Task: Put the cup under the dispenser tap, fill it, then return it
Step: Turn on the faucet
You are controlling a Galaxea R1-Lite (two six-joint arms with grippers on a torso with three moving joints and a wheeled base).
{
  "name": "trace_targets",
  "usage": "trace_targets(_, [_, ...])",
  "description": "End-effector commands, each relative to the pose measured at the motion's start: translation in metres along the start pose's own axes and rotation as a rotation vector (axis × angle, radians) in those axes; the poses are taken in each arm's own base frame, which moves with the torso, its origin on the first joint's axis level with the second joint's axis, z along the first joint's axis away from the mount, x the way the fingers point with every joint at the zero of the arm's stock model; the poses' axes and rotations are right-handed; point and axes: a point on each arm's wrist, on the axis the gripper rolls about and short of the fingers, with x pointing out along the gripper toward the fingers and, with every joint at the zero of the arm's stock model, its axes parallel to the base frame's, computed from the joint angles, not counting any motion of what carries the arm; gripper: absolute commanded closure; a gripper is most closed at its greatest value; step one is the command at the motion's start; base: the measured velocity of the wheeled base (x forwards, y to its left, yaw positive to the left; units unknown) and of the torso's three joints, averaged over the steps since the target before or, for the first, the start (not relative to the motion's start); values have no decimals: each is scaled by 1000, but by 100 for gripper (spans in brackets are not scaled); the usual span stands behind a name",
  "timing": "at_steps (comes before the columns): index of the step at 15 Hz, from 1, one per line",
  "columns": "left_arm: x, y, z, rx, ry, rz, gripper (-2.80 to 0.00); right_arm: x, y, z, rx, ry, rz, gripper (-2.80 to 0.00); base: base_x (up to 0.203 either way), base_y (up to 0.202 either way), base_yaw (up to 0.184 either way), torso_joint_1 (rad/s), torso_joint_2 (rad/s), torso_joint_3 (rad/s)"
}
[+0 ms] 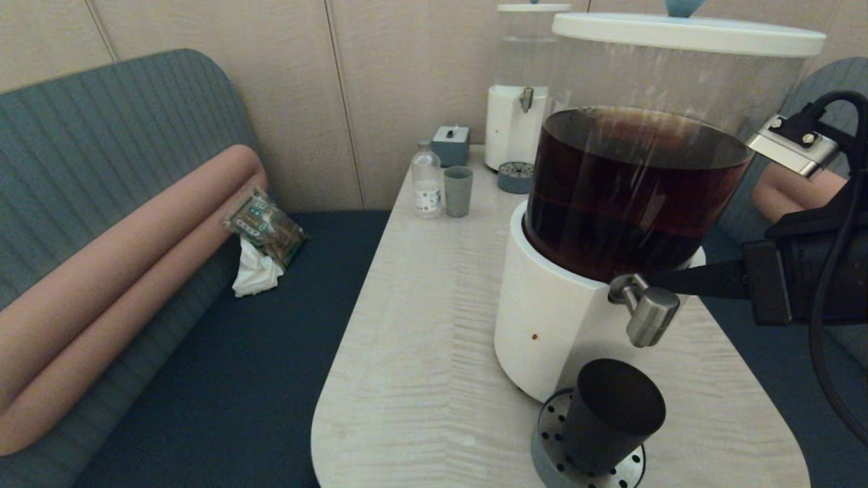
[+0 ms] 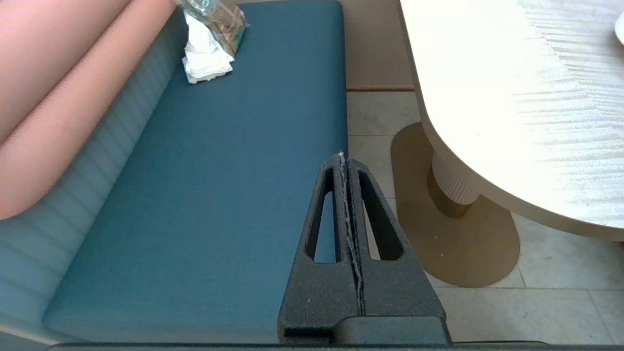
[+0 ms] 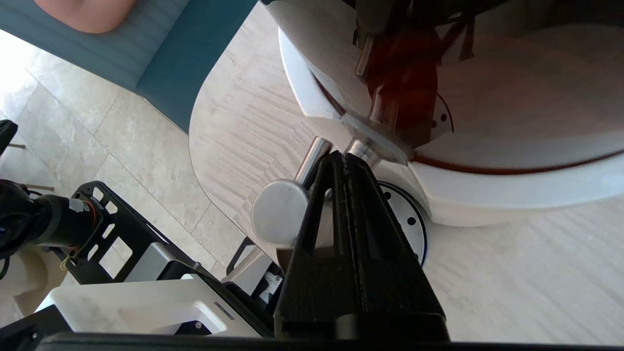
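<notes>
The black cup (image 1: 610, 417) stands on the round perforated drip tray (image 1: 546, 434), directly beneath the steel dispenser tap (image 1: 644, 308) of the big white-base dispenser (image 1: 556, 318) holding dark brown liquid. My right gripper (image 1: 656, 279) comes in from the right, shut, with its tips against the tap's stem just behind the knob. In the right wrist view the shut right gripper (image 3: 345, 156) touches the tap (image 3: 280, 212) above the drip tray (image 3: 407, 217); the cup is mostly hidden behind the fingers. My left gripper (image 2: 342, 158) is shut and empty, parked over the sofa seat beside the table.
At the table's far end stand a smaller clear-liquid dispenser (image 1: 519, 102), a grey-green cup (image 1: 458, 191), a small bottle (image 1: 426, 179) and a blue-grey box (image 1: 451, 144). A snack packet (image 1: 266, 227) lies on the sofa (image 1: 224, 366). The table's rounded front edge (image 1: 325, 420) is near the drip tray.
</notes>
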Motion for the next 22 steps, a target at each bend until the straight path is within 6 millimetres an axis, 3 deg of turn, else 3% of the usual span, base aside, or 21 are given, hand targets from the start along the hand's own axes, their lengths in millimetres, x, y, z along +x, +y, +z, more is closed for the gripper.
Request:
trace_targets(1, [0, 0, 0, 0, 1, 0, 0, 5, -1, 0, 2, 8, 4, 0, 0, 0, 0, 0, 0, 0])
trace_targets(10, [0, 0, 0, 0, 1, 0, 0, 15, 4, 1, -18, 4, 35, 0, 0, 0, 0, 0, 0, 0])
trace_targets(22, [0, 0, 0, 0, 1, 0, 0, 9, 3, -7, -41, 2, 39, 0, 0, 0, 0, 0, 0, 0])
